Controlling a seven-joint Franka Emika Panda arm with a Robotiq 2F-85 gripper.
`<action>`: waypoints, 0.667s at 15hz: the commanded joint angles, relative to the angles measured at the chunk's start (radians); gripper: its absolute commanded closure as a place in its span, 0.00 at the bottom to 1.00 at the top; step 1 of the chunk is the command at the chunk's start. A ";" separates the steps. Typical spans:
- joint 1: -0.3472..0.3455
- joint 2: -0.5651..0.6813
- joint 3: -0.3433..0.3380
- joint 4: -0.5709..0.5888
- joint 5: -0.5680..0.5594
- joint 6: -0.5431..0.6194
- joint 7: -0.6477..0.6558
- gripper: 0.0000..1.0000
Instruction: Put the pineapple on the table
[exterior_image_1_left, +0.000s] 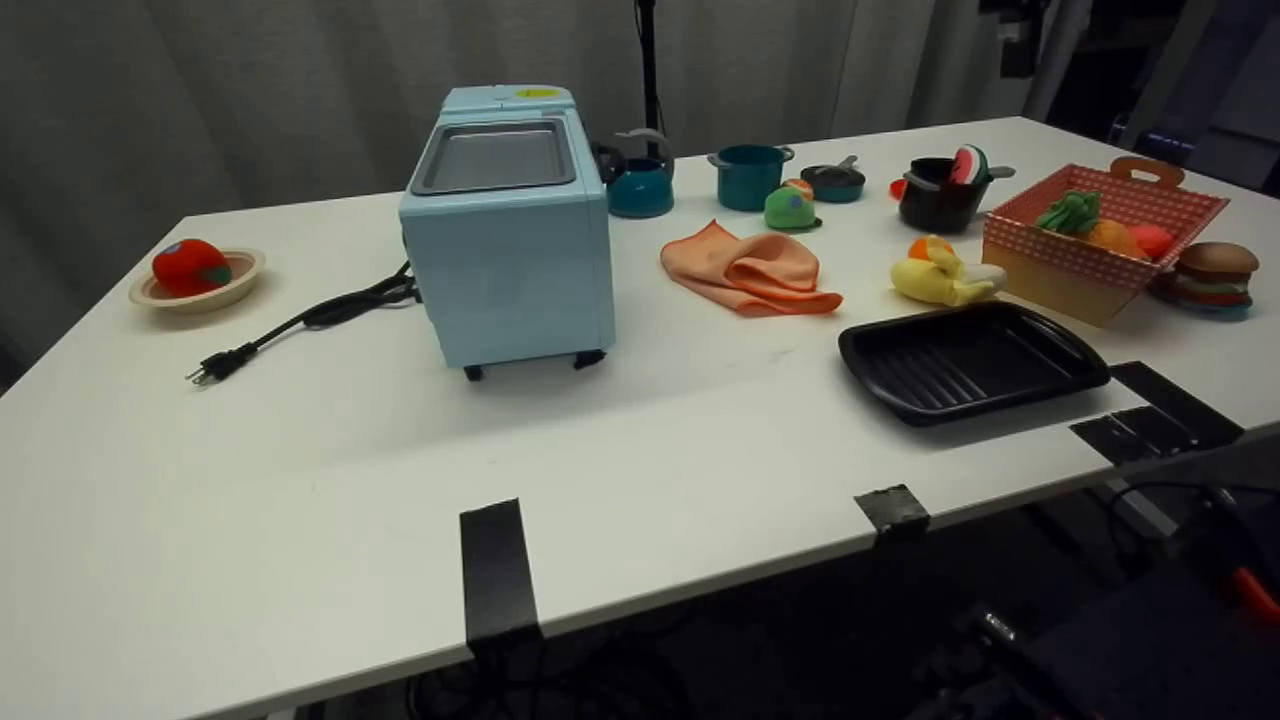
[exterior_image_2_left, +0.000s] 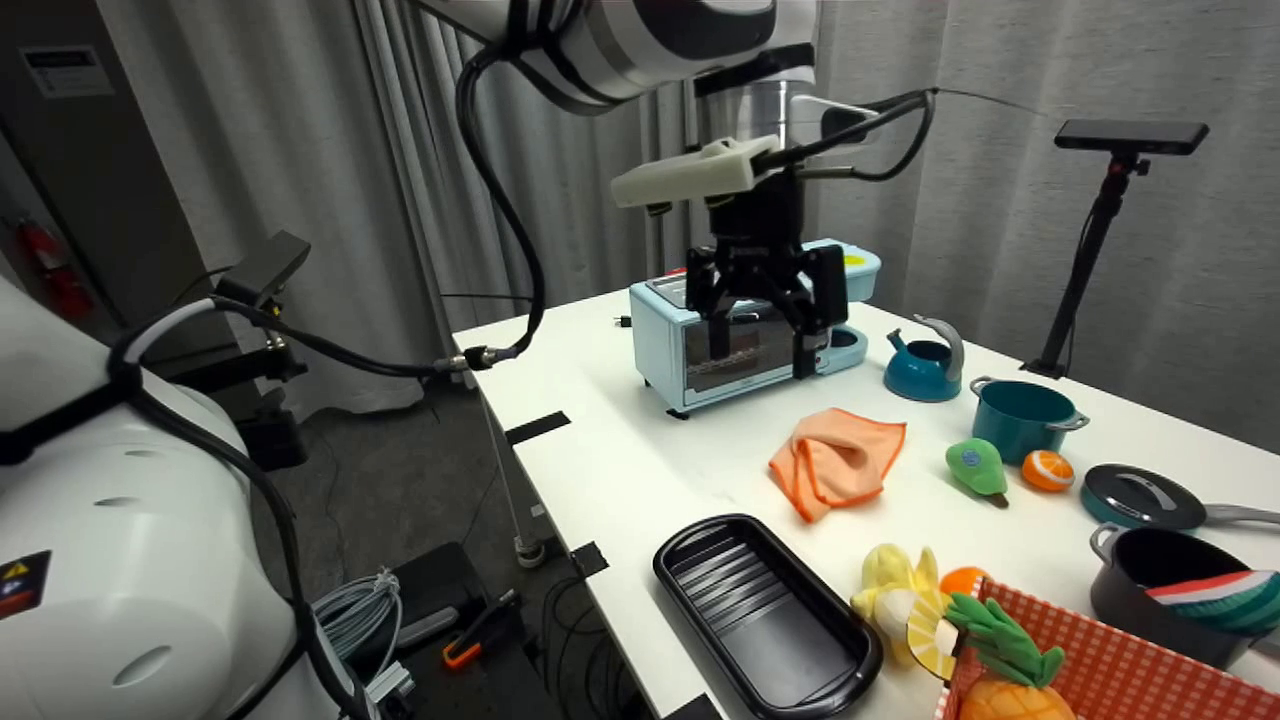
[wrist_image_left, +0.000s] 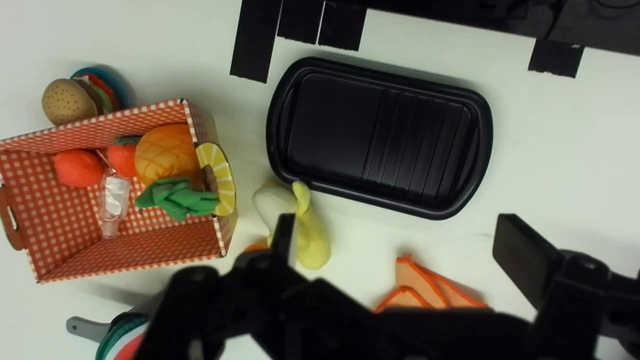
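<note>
My claw (exterior_image_2_left: 762, 350) hangs wide and empty above the tabletop (exterior_image_2_left: 640, 480) in an exterior view, while the wrist view shows me the pineapple (wrist_image_left: 166, 154) inside the checked basket (wrist_image_left: 165, 243), so I judge the grasp, lift and placing all remain.

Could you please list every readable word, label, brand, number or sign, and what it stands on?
No words or numbers are legible.
Background sign: too blurred.
Sticker on robot arm: yellow warning triangle; nothing else readable.
Yellow mark on toaster oven: too small.
Blue mark on green toy: too small.
</note>
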 joint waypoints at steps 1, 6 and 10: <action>-0.027 0.110 -0.060 0.140 0.029 0.029 -0.071 0.00; -0.064 0.250 -0.139 0.320 0.117 0.041 -0.162 0.00; -0.110 0.348 -0.176 0.398 0.205 0.047 -0.229 0.00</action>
